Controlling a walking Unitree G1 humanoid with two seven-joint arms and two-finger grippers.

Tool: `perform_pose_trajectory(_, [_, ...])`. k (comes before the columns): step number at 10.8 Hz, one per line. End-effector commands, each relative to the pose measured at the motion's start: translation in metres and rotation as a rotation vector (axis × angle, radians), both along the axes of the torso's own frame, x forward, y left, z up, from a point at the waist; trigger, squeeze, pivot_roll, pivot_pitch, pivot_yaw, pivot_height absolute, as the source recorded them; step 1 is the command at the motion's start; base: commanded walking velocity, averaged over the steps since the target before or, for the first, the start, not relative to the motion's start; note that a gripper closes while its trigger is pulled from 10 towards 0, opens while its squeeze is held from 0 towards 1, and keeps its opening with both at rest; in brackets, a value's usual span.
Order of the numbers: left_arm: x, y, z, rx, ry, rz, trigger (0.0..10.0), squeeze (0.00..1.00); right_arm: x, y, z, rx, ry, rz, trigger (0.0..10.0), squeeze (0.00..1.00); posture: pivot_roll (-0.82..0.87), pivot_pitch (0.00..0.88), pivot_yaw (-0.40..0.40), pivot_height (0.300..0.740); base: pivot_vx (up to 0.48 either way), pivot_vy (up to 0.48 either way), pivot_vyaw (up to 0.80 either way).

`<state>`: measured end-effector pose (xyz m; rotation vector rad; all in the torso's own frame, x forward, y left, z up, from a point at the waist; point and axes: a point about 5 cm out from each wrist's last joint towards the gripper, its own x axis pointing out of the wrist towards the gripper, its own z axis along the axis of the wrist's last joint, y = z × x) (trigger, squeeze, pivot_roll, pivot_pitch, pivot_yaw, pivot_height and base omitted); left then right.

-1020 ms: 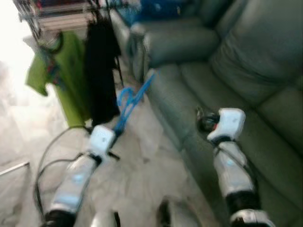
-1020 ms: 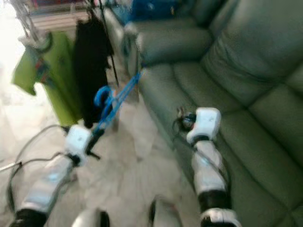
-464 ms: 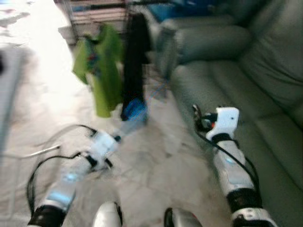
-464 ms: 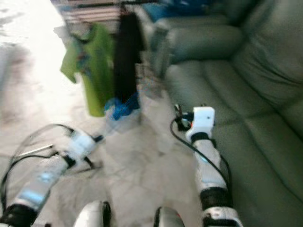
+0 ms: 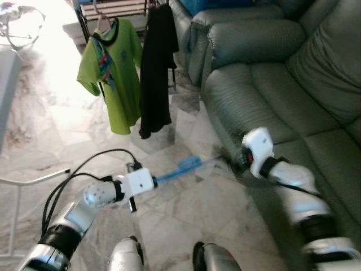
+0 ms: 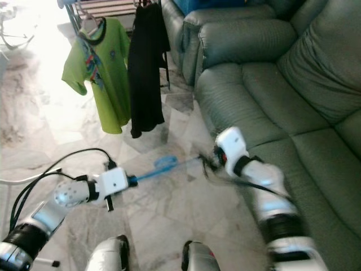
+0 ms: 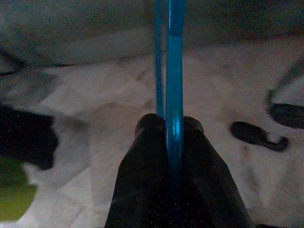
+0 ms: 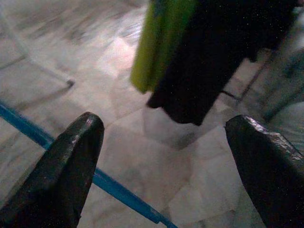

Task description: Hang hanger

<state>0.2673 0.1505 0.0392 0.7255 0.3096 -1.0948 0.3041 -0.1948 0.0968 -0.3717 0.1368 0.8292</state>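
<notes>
**Blue hanger held low over the floor**

My left claw (image 7: 168, 137) was clamped on the blue hanger (image 5: 186, 166), which stuck out level above the marble floor (image 5: 186, 214) toward the green sofa (image 5: 271, 96). My right claw (image 8: 166, 156) stood wide apart with nothing between its fingers, close to the hanger's far end. Well beyond, a green shirt (image 5: 113, 68) and a black garment (image 5: 155, 68) hung on the rack (image 5: 113, 8).

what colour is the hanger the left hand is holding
Blue. The hanger shows best in the left wrist view, pinched in the left hand.
</notes>
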Motion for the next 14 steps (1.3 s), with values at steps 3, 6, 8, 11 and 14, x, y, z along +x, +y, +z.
perform_pose_trajectory(3, [-0.008,-0.009,0.002,-0.048,0.070,-0.131,10.0,0.00,-0.003,0.001,0.011,-0.146,0.128,0.352,10.0,0.00,0.03,0.140,-0.067,0.740,0.000,0.000,0.00])
perform_pose_trajectory(6, [-0.014,-0.023,0.003,-0.089,0.104,-0.217,10.0,0.00,-0.012,0.010,0.001,-0.282,0.297,0.642,10.0,0.00,0.03,0.141,-0.078,0.740,0.000,0.000,0.00])
perform_pose_trajectory(8, [-0.014,-0.028,0.006,-0.108,0.110,-0.241,10.0,0.00,-0.012,0.013,-0.010,-0.392,0.310,0.704,5.0,0.00,0.04,0.140,-0.080,0.740,0.000,0.000,0.00])
perform_pose_trajectory(11, [-0.014,-0.031,0.007,-0.116,0.118,-0.259,10.0,0.00,-0.013,0.012,-0.023,-0.537,0.296,0.741,0.0,0.00,0.04,0.137,-0.078,0.740,0.000,0.000,0.00])
perform_pose_trajectory(14, [-0.013,-0.032,0.007,-0.114,0.117,-0.264,10.0,0.00,-0.015,0.004,-0.032,-0.621,0.327,0.753,0.0,0.00,0.04,0.136,-0.080,0.740,0.000,0.000,0.00])
